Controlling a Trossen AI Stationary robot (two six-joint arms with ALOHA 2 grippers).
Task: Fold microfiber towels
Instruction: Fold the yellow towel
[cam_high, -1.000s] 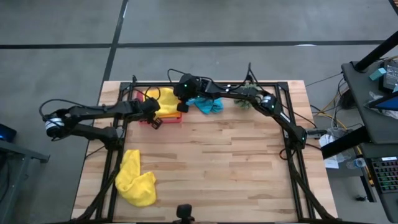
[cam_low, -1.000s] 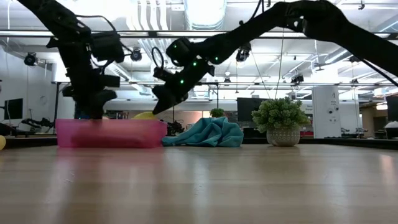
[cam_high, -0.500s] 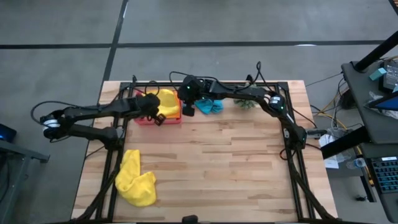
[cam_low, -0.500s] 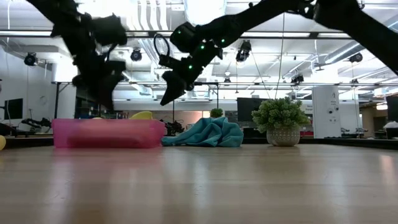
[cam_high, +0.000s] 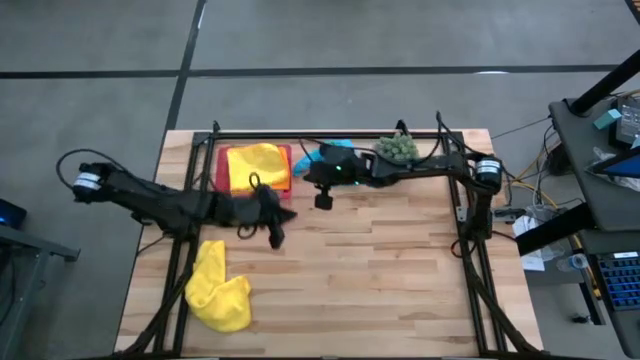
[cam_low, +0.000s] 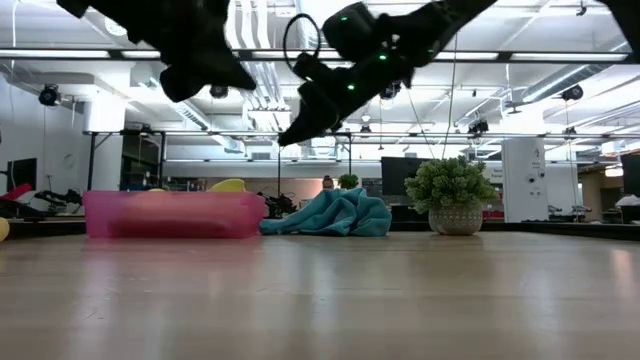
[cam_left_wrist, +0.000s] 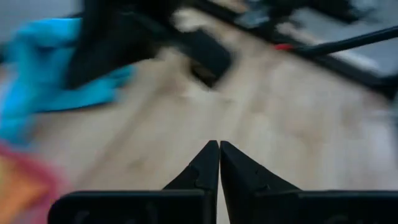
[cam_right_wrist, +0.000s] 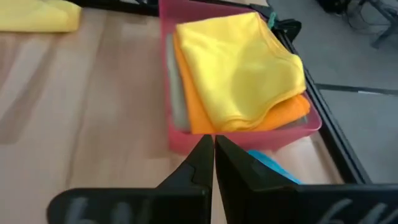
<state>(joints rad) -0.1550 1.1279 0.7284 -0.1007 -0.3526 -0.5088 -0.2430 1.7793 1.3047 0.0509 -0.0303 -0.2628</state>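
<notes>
Overhead, left gripper (cam_high: 277, 237) of the dark left arm hanging over bare wood plank table (cam_high: 380, 280), fingers pressed together, nothing held. Loose crumpled yellow microfiber towel (cam_high: 217, 287) lying near the table's front left corner, well apart from that gripper, toward the front and to its left. Right gripper (cam_high: 323, 201) of the dark right arm hanging just in front of the rumpled turquoise blue microfiber towel (cam_high: 335, 153), fingers likewise closed and empty, clear of the cloth.

Folded yellow microfiber towel (cam_right_wrist: 239, 65) resting on top inside the flat pink rectangular tray (cam_right_wrist: 177, 134), at the table's far side, left of centre. Folded orange microfiber towel (cam_right_wrist: 283, 115) directly beneath it, showing along two sides. Thin pale edge of another layer along the tray's inner wall in the right wrist view, colour hard to tell. Turquoise towel heaped on the wood just beside the tray, on its right; touching the tray or not, cannot tell. Small spiky green plant ball (cam_high: 396, 148) further right along the far edge, near the turquoise towel.

Seen level from the low view, both grippers well above the tabletop, tray and turquoise heap sitting at the back. Wide open wood across the centre, front and right of the table; black frame rails running along the left, right and far edges.
</notes>
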